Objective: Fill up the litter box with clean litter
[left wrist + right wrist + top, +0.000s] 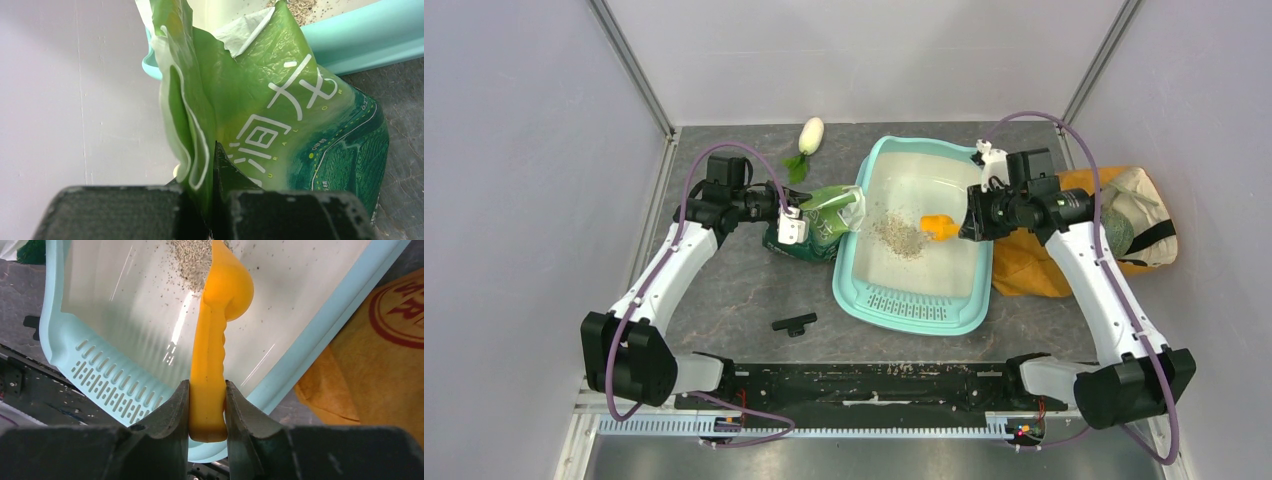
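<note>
The teal litter box (954, 318) lies mid-table, its slotted grille toward the arms. A small patch of beige-grey litter (897, 233) lies in its white basin; it also shows in the right wrist view (191, 260). My left gripper (792, 228) is shut on the edge of the green printed pouch (822, 222), which leans against the box's left rim with its torn mouth over it (280, 95). My right gripper (965, 226) is shut on the handle of the orange scoop (216, 340), whose bowl (936, 226) is inside the box beside the litter.
An orange cloth bag (1114, 230) lies right of the litter box, under my right arm. A white and green toy vegetable (809, 140) lies at the back. A small black part (794, 323) lies on the table in front of the pouch. Walls close both sides.
</note>
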Controlling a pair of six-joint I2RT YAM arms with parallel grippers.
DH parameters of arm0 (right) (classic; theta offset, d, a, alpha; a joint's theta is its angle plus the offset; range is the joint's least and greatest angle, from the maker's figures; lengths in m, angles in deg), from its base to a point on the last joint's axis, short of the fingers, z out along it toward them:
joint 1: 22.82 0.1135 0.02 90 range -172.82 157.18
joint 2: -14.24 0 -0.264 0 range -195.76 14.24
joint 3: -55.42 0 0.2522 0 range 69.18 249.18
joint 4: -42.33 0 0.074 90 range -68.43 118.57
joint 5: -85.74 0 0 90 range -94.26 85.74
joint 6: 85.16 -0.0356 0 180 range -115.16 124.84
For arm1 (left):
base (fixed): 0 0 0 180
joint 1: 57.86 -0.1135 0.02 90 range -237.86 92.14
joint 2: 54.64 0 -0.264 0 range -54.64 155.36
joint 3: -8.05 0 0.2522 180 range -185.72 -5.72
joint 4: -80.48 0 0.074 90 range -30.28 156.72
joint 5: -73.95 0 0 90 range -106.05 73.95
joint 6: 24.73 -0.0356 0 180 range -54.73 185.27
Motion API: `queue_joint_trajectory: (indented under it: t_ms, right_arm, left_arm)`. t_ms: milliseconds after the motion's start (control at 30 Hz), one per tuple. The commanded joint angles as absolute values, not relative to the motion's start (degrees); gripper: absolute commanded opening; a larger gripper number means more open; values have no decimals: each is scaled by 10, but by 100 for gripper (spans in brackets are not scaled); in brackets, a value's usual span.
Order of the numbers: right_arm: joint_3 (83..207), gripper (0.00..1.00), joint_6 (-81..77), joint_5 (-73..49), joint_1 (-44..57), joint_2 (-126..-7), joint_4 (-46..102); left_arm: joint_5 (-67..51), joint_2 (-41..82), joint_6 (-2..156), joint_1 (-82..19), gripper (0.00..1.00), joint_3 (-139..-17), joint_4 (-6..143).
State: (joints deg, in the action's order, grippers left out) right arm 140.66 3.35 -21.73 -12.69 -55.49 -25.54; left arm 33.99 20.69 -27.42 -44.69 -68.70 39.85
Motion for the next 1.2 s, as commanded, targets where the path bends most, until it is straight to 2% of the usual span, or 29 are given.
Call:
queue_joint_trajectory:
  t_ms: [0,67,300,400,733,1167]
  right_arm:
    - [1482,0,94,-171,-113,-566,-278]
    - [1513,0,89,-190,-113,-581,-306]
    - [1587,0,51,-420,-114,-581,-329]
    - [1604,0,21,-478,-115,-579,-309]
    - [1617,0,-40,-508,-112,-622,-259]
    - [1665,0,-125,-460,-60,-742,-208]
  left_arm:
    - [392,183,-309,-435,2,-703,462]
    - [391,182,-310,-435,2,-702,462]
    - [391,182,-310,-435,2,-704,461]
    - [394,182,-315,-435,2,-704,459]
    - [396,176,-315,-434,2,-704,458]
    - [400,167,-310,-434,2,-702,458]
